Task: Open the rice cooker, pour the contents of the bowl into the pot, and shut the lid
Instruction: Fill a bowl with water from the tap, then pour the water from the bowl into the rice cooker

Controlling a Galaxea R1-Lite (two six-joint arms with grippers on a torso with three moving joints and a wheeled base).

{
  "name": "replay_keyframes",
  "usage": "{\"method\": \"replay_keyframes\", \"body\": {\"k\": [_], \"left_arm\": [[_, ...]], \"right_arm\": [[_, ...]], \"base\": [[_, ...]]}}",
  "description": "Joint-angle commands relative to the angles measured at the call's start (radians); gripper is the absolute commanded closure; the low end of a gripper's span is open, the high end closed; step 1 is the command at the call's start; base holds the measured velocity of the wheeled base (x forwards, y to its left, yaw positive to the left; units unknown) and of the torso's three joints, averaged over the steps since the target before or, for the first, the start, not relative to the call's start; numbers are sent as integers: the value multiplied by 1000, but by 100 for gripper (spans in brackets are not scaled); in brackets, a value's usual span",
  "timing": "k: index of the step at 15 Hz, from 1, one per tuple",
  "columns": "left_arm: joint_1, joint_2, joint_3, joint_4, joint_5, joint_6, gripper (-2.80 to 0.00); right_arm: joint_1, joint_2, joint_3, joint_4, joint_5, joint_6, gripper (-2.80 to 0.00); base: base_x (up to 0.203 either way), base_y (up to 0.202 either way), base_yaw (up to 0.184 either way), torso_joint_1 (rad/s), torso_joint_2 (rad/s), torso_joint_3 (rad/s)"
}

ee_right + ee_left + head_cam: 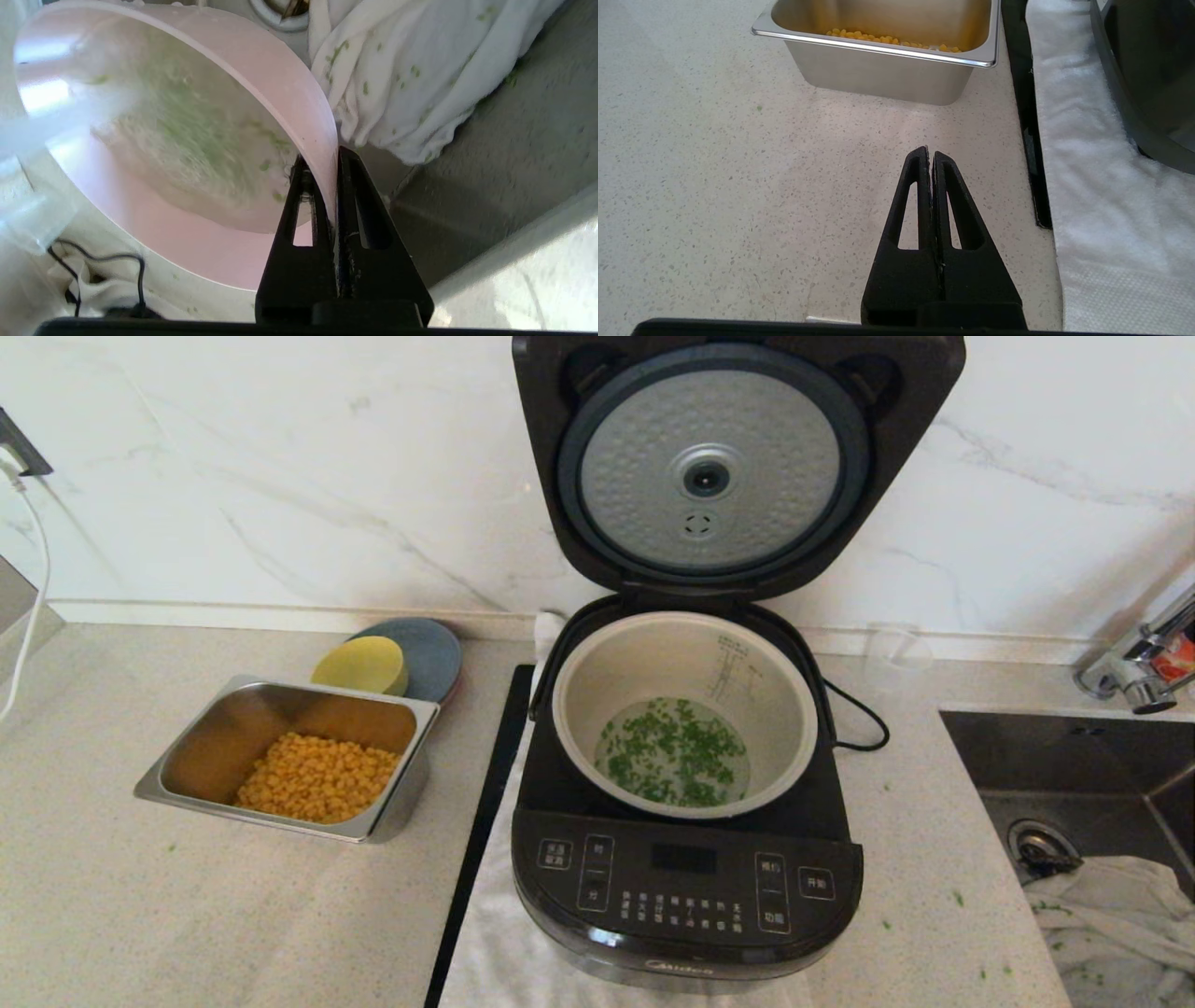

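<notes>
The black rice cooker stands in the middle of the counter with its lid raised upright, silver disc facing me. The grey-beige pot inside holds chopped green contents spread over its bottom. Neither gripper nor the bowl shows in the head view. In the right wrist view my right gripper is shut on the rim of the tilted pink bowl, which holds cloudy water with green bits in it, beside the sink's cloth. My left gripper is shut on nothing, low over bare counter near the steel tray.
A steel tray of corn kernels sits left of the cooker, with a yellow bowl on a blue plate behind it. At right, a sink holds a white cloth, below a faucet. A white towel lies under the cooker.
</notes>
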Motion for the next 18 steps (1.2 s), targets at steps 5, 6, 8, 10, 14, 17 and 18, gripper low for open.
{"method": "replay_keyframes", "body": {"k": [5,6,8,10,14,17,18], "left_arm": [[0,-1,8,0,1,0,0],[0,-1,8,0,1,0,0],[0,-1,8,0,1,0,0],[0,-1,8,0,1,0,0],[0,-1,8,0,1,0,0],[0,-1,8,0,1,0,0],[0,-1,8,0,1,0,0]], "right_arm": [[112,-274,248,-6,-10,-57,0],[146,-319,283,-6,-16,-61,0],[239,-415,348,-6,-36,-65,0],[359,-491,389,0,-62,-62,0],[638,-625,427,5,-140,1,0],[861,-688,404,12,-222,66,0],[929,-699,381,20,-246,92,0]], "base": [[0,0,0,0,0,0],[0,0,0,0,0,0],[0,0,0,0,0,0],[0,0,0,0,0,0],[0,0,0,0,0,0],[0,0,0,0,0,0],[0,0,0,0,0,0]]}}
